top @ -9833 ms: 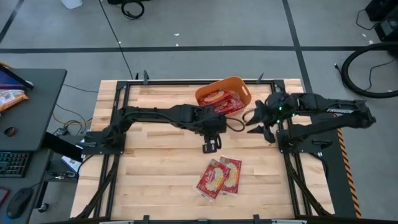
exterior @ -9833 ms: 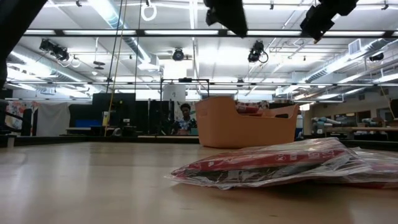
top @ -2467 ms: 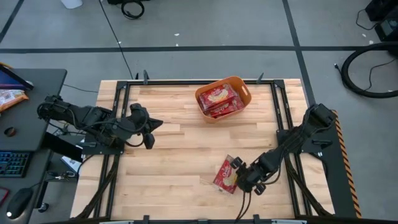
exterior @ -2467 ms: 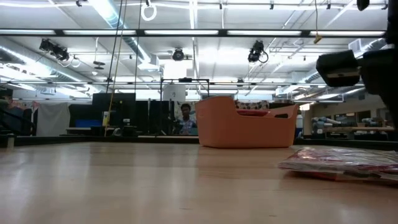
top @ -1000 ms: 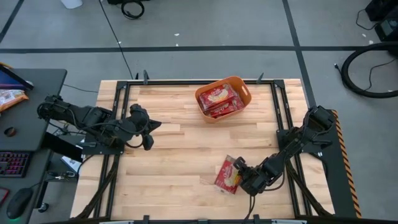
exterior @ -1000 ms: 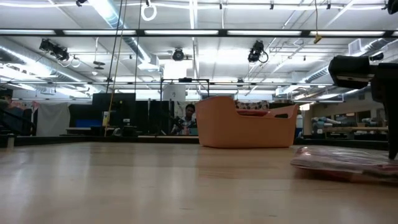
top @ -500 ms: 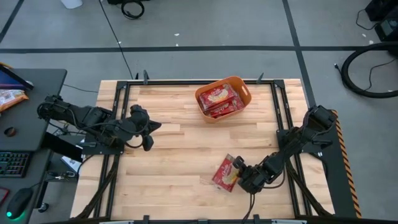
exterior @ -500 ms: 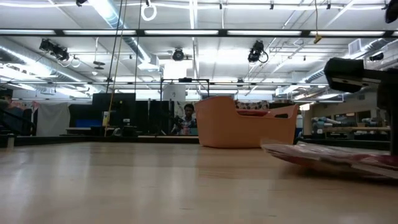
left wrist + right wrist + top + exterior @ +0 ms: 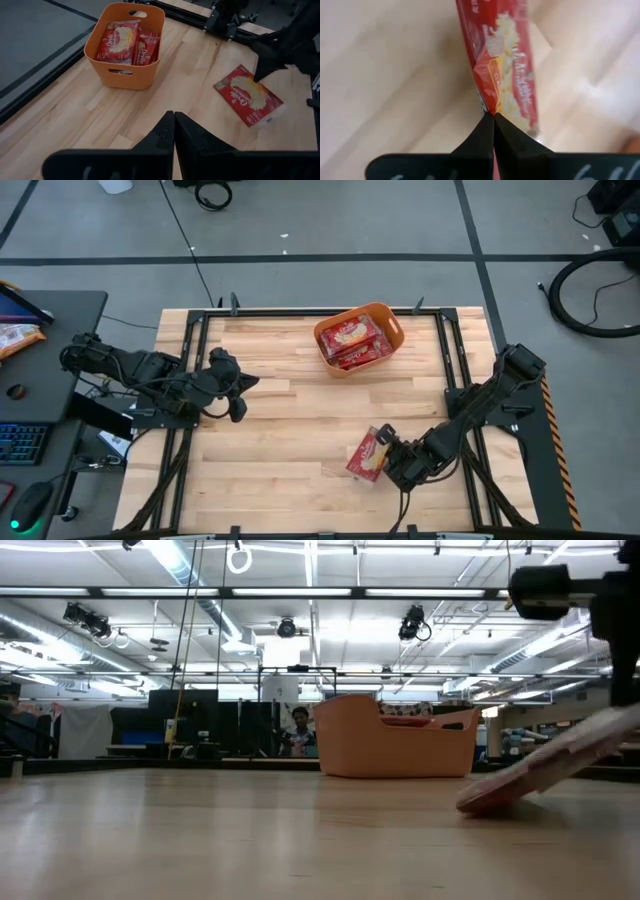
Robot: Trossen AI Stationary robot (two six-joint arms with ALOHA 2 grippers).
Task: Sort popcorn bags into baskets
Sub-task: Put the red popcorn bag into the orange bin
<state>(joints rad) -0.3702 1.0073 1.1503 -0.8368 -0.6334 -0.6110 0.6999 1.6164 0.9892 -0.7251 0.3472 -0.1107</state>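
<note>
Wooden table (image 9: 280,430), last loose popcorn bag (image 9: 368,457) near its front edge, one end tipped up, pinched in your right gripper (image 9: 389,458). Basket (image 9: 391,328) sits well away toward the back edge. Left gripper (image 9: 236,383), fingers together, waits far off.

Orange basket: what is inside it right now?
The orange basket holds red popcorn bags stacked flat, at least two showing. Any bags beneath them are covered.
</note>
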